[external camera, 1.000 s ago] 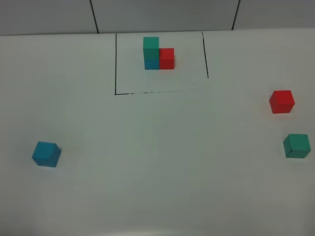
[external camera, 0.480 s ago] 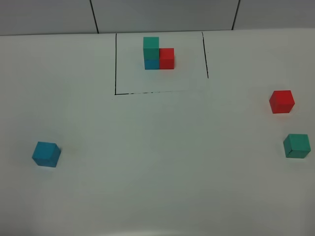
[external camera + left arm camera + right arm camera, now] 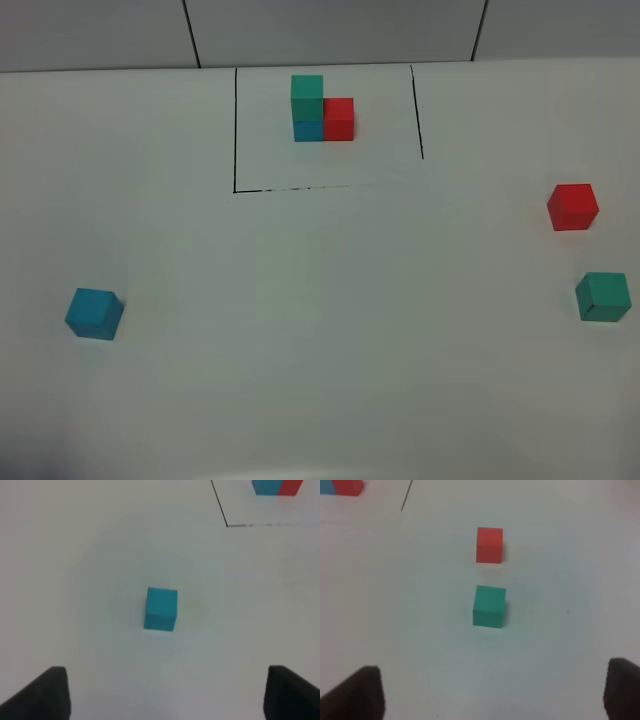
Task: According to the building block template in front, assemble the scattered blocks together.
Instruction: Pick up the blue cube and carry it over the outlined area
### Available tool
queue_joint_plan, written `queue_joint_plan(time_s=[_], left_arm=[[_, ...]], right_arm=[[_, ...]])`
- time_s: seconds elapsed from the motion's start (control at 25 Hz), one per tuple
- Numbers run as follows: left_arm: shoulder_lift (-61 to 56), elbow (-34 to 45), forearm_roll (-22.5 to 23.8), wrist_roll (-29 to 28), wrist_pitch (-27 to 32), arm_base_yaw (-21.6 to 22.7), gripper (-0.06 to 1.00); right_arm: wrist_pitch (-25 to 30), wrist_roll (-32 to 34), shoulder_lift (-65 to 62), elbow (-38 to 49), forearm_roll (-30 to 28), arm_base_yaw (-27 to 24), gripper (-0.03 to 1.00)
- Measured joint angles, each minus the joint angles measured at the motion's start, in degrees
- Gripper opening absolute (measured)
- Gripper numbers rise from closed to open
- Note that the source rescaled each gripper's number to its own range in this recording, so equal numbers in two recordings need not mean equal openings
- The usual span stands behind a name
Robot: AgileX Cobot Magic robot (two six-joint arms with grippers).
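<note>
**A:** Where did the building block template (image 3: 322, 110) stand?

**B:** At the far middle of the white counter (image 3: 320, 330), inside the black outline (image 3: 235, 130) drawn there. A green cube sat on top of a blue one, and a red one touched the blue one's side, on the right as the high camera saw it.

**A:** And the loose pieces?

**B:** All three were apart from the template and outside the lines. The blue cube (image 3: 95, 313) lay alone on the left side of the counter, toward the near edge and turned a little askew. The red cube (image 3: 572, 207) and the green cube (image 3: 602, 297) were close to the right edge, near each other but not touching, with the red one farther back.

**A:** What was the left end effector (image 3: 165, 695) doing?

**B:** It was released, with its two dark fingers (image 3: 45, 695) spread wide and nothing between them. Its wrist camera had the blue cube ahead of the fingertips and clear of both, resting flat on the counter. A corner of the outline and the base of the template showed beyond it.

**A:** The right end effector (image 3: 490, 694)?

**B:** It was also released and gripped nothing. From its wrist camera the green cube was the nearer one, ahead of the open fingers, and the red cube was just past it, roughly in line. Neither cube touched a finger.

**A:** Could the high camera see either arm?

**B:** No, it saw only the counter, the cubes and the outline.
</note>
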Motion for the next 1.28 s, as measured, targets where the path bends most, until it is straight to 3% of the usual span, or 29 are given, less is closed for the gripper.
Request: queue_joint_plan(time_s=[0.36,0.76,1.04,1.28], left_arm=[[27.4,-7.2,0.2,0.5,-8.5,0.0,1.00],[60.8,-14.6,-0.1,0.5,-6.5,-0.2,1.00],[74.7,-18.1,0.8,1.2,-9.1,-6.4,1.00],[81.8,-19.4,5.6,-2.6,-11.2,-7.0,1.00]], right_arm=[[0.0,0.0,0.0,0.0,0.0,0.0,0.82],[0.0,0.0,0.0,0.0,0.1,0.0,0.82],[0.0,0.0,0.0,0.0,0.1,0.0,0.82],[0.0,0.0,0.0,0.0,0.1,0.0,0.82]])
